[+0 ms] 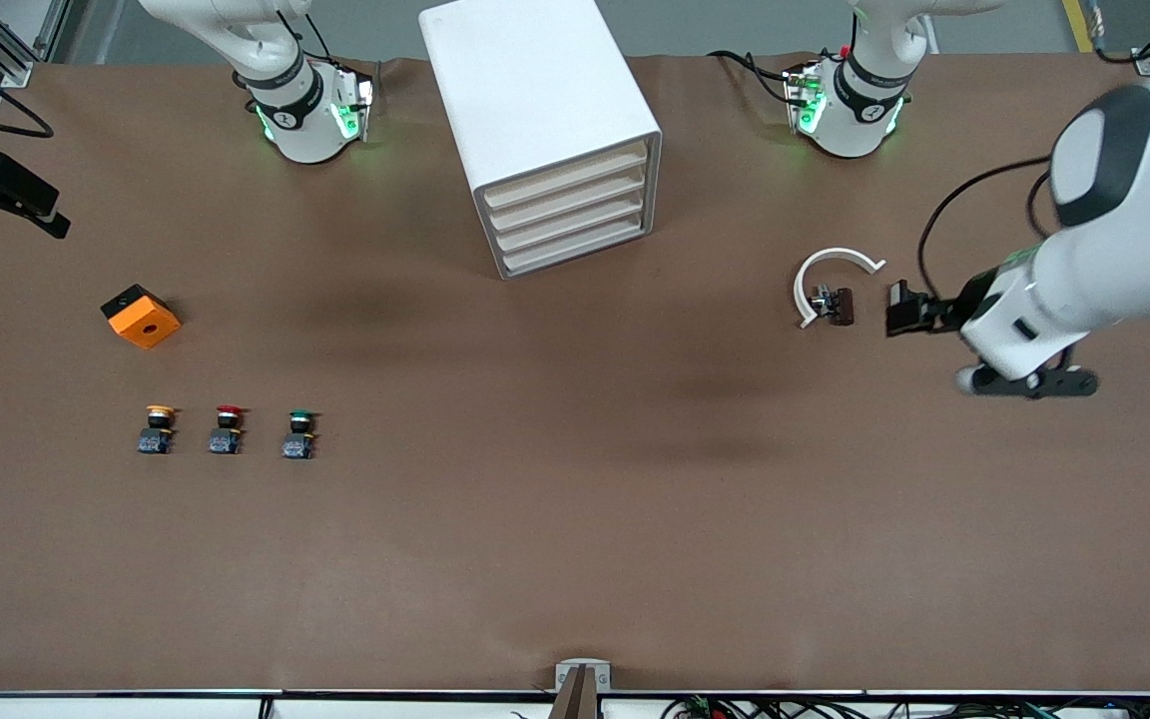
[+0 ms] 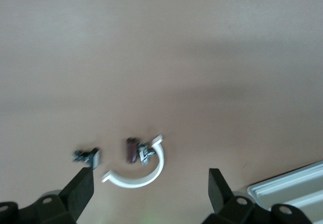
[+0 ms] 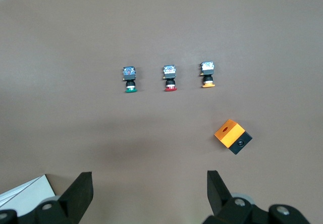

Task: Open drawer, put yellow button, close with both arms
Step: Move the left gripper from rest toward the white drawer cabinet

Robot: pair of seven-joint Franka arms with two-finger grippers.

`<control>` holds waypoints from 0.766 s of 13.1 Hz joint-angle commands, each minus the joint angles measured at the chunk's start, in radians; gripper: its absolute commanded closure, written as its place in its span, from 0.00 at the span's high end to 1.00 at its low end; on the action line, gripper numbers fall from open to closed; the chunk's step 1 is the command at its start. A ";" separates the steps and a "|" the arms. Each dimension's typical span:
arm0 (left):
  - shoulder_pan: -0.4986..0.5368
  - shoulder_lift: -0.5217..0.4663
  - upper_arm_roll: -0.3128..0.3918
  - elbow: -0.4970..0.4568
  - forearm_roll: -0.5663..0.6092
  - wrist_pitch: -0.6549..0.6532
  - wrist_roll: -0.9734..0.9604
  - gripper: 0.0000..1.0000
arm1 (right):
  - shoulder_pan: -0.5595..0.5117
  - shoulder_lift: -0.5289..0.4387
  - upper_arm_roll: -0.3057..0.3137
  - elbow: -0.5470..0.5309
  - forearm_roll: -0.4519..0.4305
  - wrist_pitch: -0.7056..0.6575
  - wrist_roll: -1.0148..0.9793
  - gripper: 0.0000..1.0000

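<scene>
The white cabinet [image 1: 535, 95] stands mid-table near the robots' bases, with all four drawers shut. The drawer [image 1: 567, 176] is its uppermost. The yellow button [image 1: 158, 427] stands toward the right arm's end of the table, at the end of a row of three, and shows in the right wrist view as the yellow button [image 3: 207, 74]. My right gripper [image 3: 149, 176] hangs open and empty high over bare table between the cabinet and the buttons. My left gripper [image 2: 150, 172] is open and empty over the table beside a white curved clip [image 2: 146, 171], toward the left arm's end.
A red button [image 1: 227, 429] and a green button [image 1: 299, 433] stand beside the yellow one. An orange box [image 1: 141, 316] lies farther from the front camera than the row. The white clip [image 1: 830, 275] has a small dark part [image 1: 835, 305] by it; another small part [image 2: 87, 156] lies close by.
</scene>
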 commanded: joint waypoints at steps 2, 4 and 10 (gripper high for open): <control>-0.066 0.099 -0.003 0.035 -0.029 0.037 -0.160 1.00 | 0.001 -0.027 -0.003 -0.028 0.012 0.007 0.006 1.00; -0.134 0.139 -0.001 0.037 -0.052 0.067 -0.316 1.00 | 0.002 -0.026 -0.001 -0.025 0.012 0.004 0.006 1.00; -0.310 0.248 -0.003 0.038 -0.098 0.161 -0.790 1.00 | 0.002 -0.024 -0.001 -0.018 0.010 0.002 0.006 1.00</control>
